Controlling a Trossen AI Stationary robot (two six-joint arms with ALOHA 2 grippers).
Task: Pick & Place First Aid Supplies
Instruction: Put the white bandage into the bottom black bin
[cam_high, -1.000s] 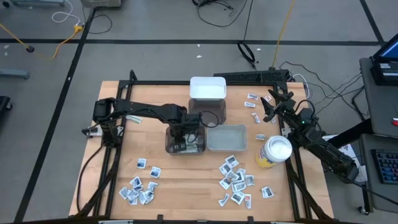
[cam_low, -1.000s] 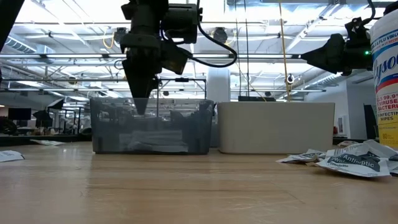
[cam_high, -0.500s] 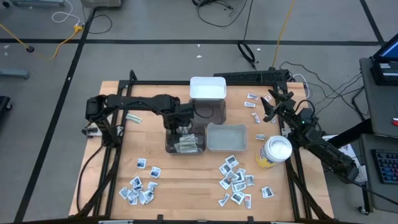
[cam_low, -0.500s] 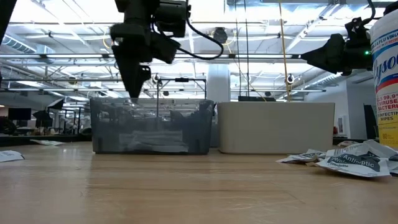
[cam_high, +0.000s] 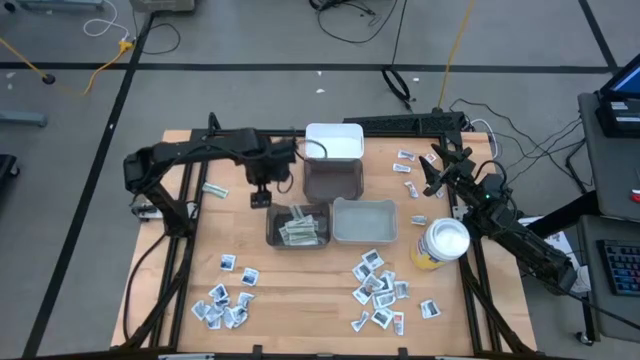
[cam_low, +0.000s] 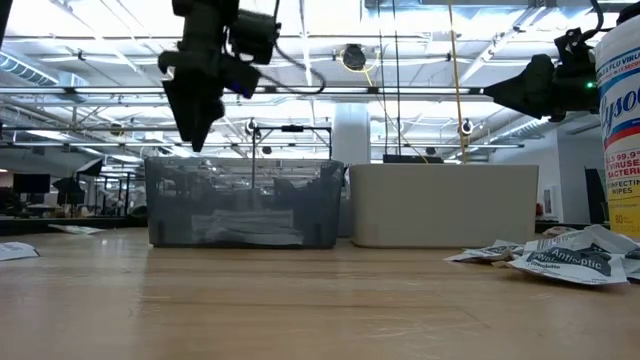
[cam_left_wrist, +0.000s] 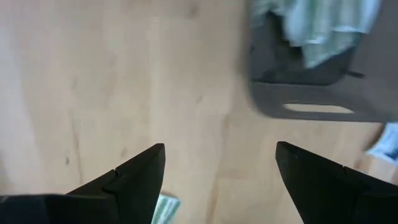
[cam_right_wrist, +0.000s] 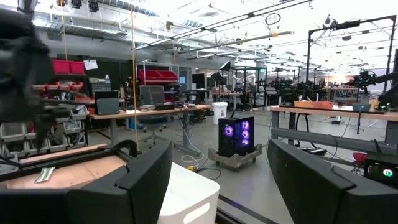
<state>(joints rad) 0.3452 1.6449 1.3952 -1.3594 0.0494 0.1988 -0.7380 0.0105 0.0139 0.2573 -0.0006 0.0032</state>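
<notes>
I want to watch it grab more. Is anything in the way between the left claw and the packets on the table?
Nothing visible blocks it. The left gripper hangs open above bare wood, and the nearest loose packets lie in the open; the dark bin sits off to one side.

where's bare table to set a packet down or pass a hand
Free: the wood between the left packet pile and right pile, in front of the dark bin; also the left side below the strip wrapper. Crowded: both piles, and near the yellow canister.

Overhead, table-level, two wrist views
</notes>
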